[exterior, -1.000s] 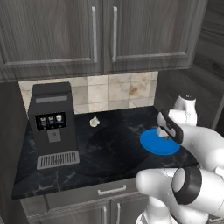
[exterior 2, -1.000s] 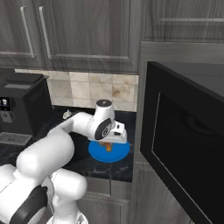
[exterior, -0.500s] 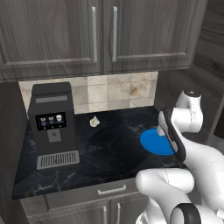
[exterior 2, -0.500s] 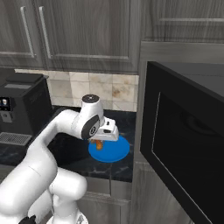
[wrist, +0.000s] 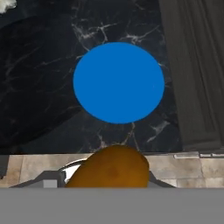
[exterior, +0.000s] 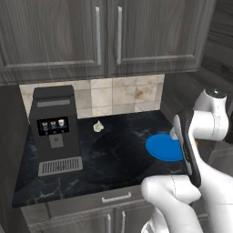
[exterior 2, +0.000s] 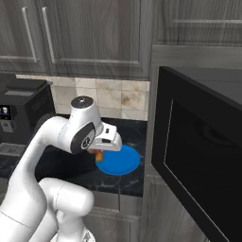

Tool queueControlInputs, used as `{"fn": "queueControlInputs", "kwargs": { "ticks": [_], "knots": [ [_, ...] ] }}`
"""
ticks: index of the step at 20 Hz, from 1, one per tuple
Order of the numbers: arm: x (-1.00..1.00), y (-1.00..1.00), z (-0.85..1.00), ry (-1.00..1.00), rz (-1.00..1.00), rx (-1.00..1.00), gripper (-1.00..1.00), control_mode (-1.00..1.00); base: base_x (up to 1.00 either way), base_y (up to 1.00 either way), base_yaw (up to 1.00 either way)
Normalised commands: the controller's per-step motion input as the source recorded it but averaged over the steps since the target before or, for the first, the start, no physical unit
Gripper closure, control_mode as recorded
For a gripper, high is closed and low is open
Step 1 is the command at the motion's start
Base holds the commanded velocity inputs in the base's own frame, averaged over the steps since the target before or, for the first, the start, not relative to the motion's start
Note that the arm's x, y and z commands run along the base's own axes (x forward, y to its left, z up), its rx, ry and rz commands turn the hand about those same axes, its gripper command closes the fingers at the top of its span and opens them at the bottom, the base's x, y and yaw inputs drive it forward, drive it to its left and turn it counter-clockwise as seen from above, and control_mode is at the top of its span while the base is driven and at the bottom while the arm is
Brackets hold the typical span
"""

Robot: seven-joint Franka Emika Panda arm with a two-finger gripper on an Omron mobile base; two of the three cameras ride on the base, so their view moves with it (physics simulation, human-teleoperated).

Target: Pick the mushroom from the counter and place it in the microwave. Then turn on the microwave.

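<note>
1. Your gripper (exterior 2: pixel 99 153) is closed on the mushroom (wrist: pixel 111 168), which sits lifted between its jaws.
2. You hold it in front of the blue plate (wrist: pixel 118 82) on the right end of the counter (exterior: pixel 113 157).
3. The microwave (exterior 2: pixel 198 156) stands to your right, its door swung open.

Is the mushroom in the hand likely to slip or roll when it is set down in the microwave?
The mushroom looks rounded and smooth, so it may roll a little once released. It looks tiny next to the blue plate, so probably light and easily nudged.
</note>
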Motion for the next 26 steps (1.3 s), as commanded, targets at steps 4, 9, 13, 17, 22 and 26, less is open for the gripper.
{"fn": "queueControlInputs", "kwargs": {
  "ticks": [4,9,13,17,22,26],
  "knots": [
    [-0.41,0.13,0.54,-0.04,-0.02,0.00,1.00,-1.00,0.00,0.00,0.00],
    [-0.43,0.17,0.55,-0.03,-0.01,0.00,1.00,-1.00,0.00,0.00,0.00],
    [-0.40,0.28,0.58,-0.11,-0.01,0.00,1.00,-1.00,0.00,0.00,0.00],
    [-0.43,0.21,0.73,-0.15,-0.02,0.00,1.00,-1.00,0.00,0.00,0.00],
    [-0.49,0.06,0.77,-0.20,0.00,0.00,1.00,-1.00,0.00,0.00,0.00],
    [-0.50,0.00,0.62,-0.23,0.00,0.00,1.00,-1.00,0.00,0.00,0.00]
  ]
}}
